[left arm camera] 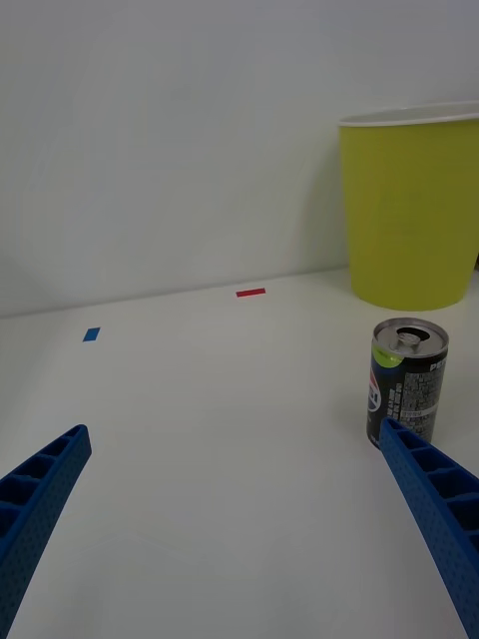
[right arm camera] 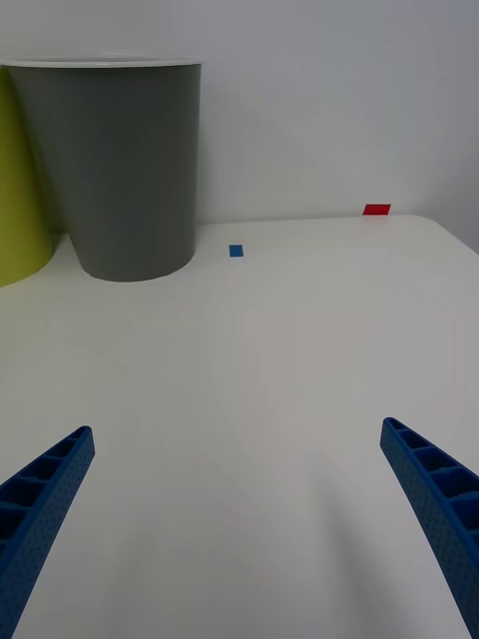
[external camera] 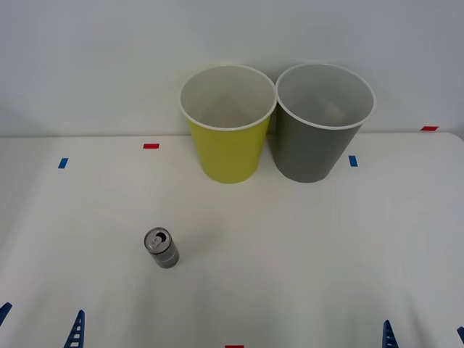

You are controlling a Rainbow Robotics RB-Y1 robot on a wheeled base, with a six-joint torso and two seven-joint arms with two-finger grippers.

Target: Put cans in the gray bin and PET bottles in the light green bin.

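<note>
Left tool [left arm camera: 235, 539] spread wide; finger hides can [left arm camera: 407, 389] base.

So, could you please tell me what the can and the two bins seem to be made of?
The can looks like metal: a shiny silver top with a pull tab over a dark printed body. The gray bin and the light green bin look like smooth molded plastic with an even, matte colour and thin white rims.

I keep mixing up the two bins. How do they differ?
The light green bin is yellow-green outside; the gray bin is gray. The light green bin stands to the robot's left, the gray bin to its right, side by side. Both share the tapered round shape, white rims and upright pose.
</note>
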